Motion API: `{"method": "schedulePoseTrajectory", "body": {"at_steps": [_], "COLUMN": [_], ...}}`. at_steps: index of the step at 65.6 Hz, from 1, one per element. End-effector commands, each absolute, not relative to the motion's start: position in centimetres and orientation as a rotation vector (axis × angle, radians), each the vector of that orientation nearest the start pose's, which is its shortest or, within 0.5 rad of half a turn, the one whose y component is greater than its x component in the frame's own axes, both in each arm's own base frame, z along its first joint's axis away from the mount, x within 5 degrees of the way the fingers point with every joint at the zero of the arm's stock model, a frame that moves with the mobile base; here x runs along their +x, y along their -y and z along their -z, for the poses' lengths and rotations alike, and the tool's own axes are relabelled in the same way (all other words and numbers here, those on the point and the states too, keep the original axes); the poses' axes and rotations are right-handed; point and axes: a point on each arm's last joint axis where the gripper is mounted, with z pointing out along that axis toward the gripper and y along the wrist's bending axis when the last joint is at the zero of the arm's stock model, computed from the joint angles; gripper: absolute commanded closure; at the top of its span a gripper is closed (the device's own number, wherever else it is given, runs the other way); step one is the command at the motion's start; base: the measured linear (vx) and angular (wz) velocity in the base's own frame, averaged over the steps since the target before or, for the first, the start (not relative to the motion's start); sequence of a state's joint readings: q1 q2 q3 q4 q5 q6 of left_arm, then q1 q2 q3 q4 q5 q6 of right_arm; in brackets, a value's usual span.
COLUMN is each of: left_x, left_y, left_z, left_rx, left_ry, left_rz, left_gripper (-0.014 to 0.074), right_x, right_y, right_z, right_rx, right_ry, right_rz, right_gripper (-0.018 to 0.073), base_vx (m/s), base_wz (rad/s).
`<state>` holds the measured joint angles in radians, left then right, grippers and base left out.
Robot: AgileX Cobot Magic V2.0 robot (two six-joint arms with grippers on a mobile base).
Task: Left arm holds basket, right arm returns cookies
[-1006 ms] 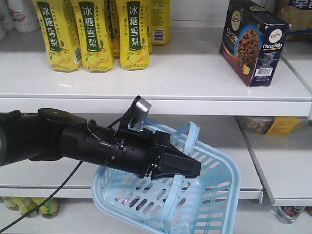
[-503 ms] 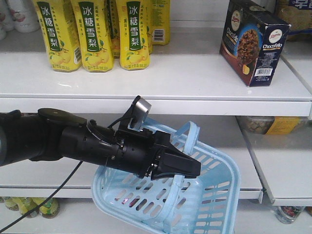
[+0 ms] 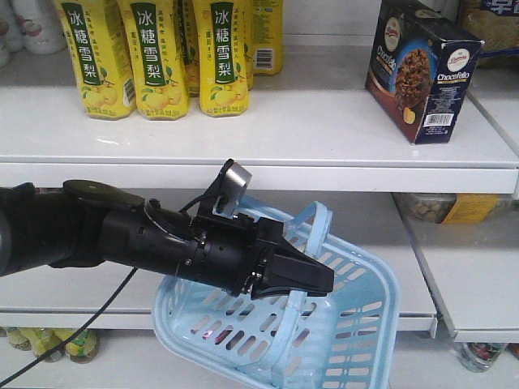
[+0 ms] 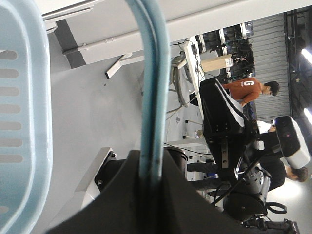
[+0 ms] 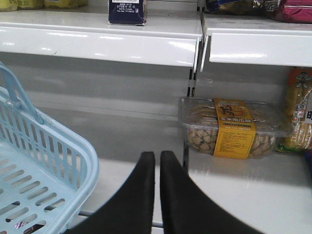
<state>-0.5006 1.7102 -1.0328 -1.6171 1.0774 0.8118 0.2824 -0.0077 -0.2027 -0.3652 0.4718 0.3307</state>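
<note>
The light blue basket (image 3: 357,324) hangs tilted in front of the lower shelf, and it shows empty in the right wrist view (image 5: 48,161). My left gripper (image 3: 324,279) is shut on the basket's single loop handle (image 4: 151,97), which runs up from between its jaws (image 4: 151,161). The navy cookies carton (image 3: 422,69) stands upright on the upper shelf at the right, and its lower edge shows in the right wrist view (image 5: 127,10). My right gripper (image 5: 157,156) is shut with nothing in it, low in front of the lower shelf, right of the basket.
Yellow drink bottles (image 3: 154,57) stand on the upper shelf at the left. A clear tub of snacks with a yellow label (image 5: 234,127) lies on the lower shelf. The white shelf edge (image 3: 259,174) runs just above the left arm.
</note>
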Motion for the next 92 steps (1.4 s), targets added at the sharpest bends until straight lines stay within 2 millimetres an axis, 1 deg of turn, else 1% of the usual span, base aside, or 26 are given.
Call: {"method": "schedulePoseTrajectory", "body": {"at_steps": [1,9,13,21,28,31,32,37,38,39,47,52,55,59,63,66,72,80,86,92], "left_x": [26.5,25.8,25.1,22.0,18.9,17.4,16.8,15.0,14.5,14.1,11.7,10.8,10.2,9.7,8.9,8.5,8.1,7.6,7.3,6.9], "left_y": [22.9,23.8,23.8,23.6,22.7,22.1,21.8,20.4,20.1,19.7,16.7,14.9,13.6,12.3,11.1,10.3,8.9,7.0,5.7,4.8], "left_z": [-29.3,-29.4,-29.6,-30.3,-30.6,-30.3,-30.5,-30.0,-29.6,-29.6,-27.9,-26.4,-25.8,-25.1,-24.7,-24.4,-23.9,-22.8,-21.8,-20.8], "left_rx": [0.277,0.301,0.309,0.352,0.391,0.409,0.418,0.419,0.411,0.411,0.361,0.310,0.312,0.364,0.457,0.489,0.464,0.368,0.254,0.242], "left_ry": [-2.126,-2.137,-2.137,-2.140,-2.157,-2.175,-2.168,-2.180,-2.192,-2.183,-2.197,-2.199,-2.174,-2.135,-2.081,-2.046,-1.987,-1.915,-1.859,-1.793], "left_rz": [1.936,1.935,1.929,1.927,1.862,1.823,1.814,1.754,1.739,1.728,1.584,1.434,1.321,1.177,1.057,0.984,0.871,0.770,0.739,0.682], "left_gripper": [0.0599,0.0599,0.0599,0.0599,0.0599,0.0599,0.0599,0.0599,0.0599,0.0599,0.0599,0.0599,0.0599,0.0599,0.0599,0.0599,0.0599,0.0599,0.0599,0.0599], "right_x": [4.2,4.2,4.2,4.2,4.2,4.2,4.2,4.2,4.2,4.2,4.2,4.2,4.2,4.2,4.2,4.2,4.2,4.2,4.2,4.2], "right_y": [0.2,0.2,0.2,0.2,0.2,0.2,0.2,0.2,0.2,0.2,0.2,0.2,0.2,0.2,0.2,0.2,0.2,0.2,0.2,0.2], "right_z": [-25.5,-25.5,-25.5,-25.4,-25.4,-25.4,-25.4,-25.4,-25.4,-25.4,-25.4,-25.4,-25.4,-25.4,-25.4,-25.4,-25.4,-25.4,-25.4,-25.4], "right_rx": [-0.144,-0.144,-0.143,-0.142,-0.143,-0.143,-0.143,-0.143,-0.143,-0.143,-0.143,-0.143,-0.143,-0.143,-0.143,-0.143,-0.143,-0.143,-0.143,-0.143], "right_ry": [-1.629,-1.630,-1.631,-1.638,-1.638,-1.638,-1.638,-1.638,-1.638,-1.638,-1.638,-1.637,-1.637,-1.637,-1.637,-1.637,-1.637,-1.637,-1.635,-1.635], "right_rz": [-0.067,-0.066,-0.066,-0.063,-0.063,-0.063,-0.063,-0.063,-0.063,-0.063,-0.063,-0.063,-0.063,-0.063,-0.063,-0.063,-0.063,-0.063,-0.064,-0.064], "right_gripper": [0.0565,0.0566,0.0566,0.0566,0.0566,0.0566,0.0566,0.0566,0.0566,0.0566,0.0566,0.0566,0.0566,0.0566,0.0566,0.0566,0.0566,0.0566,0.0566,0.0566], "base_vx": [0.00,0.00,0.00,0.00,0.00,0.00,0.00,0.00,0.00,0.00,0.00,0.00,0.00,0.00,0.00,0.00,0.00,0.00,0.00,0.00], "base_wz": [0.00,0.00,0.00,0.00,0.00,0.00,0.00,0.00,0.00,0.00,0.00,0.00,0.00,0.00,0.00,0.00,0.00,0.00,0.00,0.00]}}
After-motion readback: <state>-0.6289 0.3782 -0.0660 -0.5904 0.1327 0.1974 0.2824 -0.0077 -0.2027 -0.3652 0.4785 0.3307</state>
